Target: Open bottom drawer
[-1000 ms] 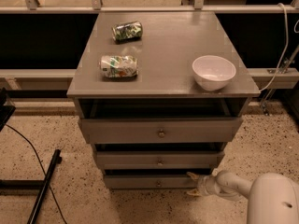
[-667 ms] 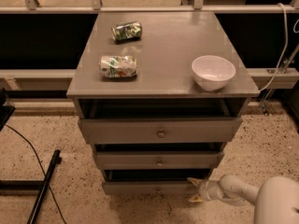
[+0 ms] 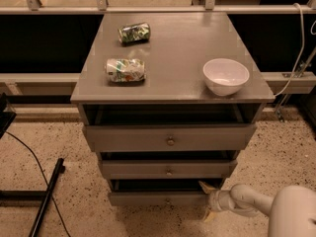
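Seems the releasing step: tool (image 3: 207,200) spread at the right end of the bottom drawer (image 3: 158,198), lowest of three, near the floor. Calls next for backing away from the opened drawer.

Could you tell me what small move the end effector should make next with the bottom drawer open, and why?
Probably a short move away, clear of the drawer. The end effector sits at the right end of the bottom drawer, fingers spread above and below its front, and the drawer looks clearly pulled out.
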Action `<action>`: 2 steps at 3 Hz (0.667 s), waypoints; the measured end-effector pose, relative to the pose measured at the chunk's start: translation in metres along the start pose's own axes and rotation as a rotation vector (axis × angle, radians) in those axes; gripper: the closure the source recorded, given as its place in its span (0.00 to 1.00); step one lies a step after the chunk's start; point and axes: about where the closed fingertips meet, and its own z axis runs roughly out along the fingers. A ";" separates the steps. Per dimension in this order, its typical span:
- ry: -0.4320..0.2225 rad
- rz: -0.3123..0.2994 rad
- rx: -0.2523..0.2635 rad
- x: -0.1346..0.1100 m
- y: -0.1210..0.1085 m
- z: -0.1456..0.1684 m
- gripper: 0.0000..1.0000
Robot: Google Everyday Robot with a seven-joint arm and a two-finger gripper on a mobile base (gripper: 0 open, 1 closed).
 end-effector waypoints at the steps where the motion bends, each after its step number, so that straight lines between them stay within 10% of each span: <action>1: 0.000 0.000 0.000 0.000 0.000 0.000 0.00; 2: -0.001 0.009 -0.026 0.001 0.007 0.006 0.17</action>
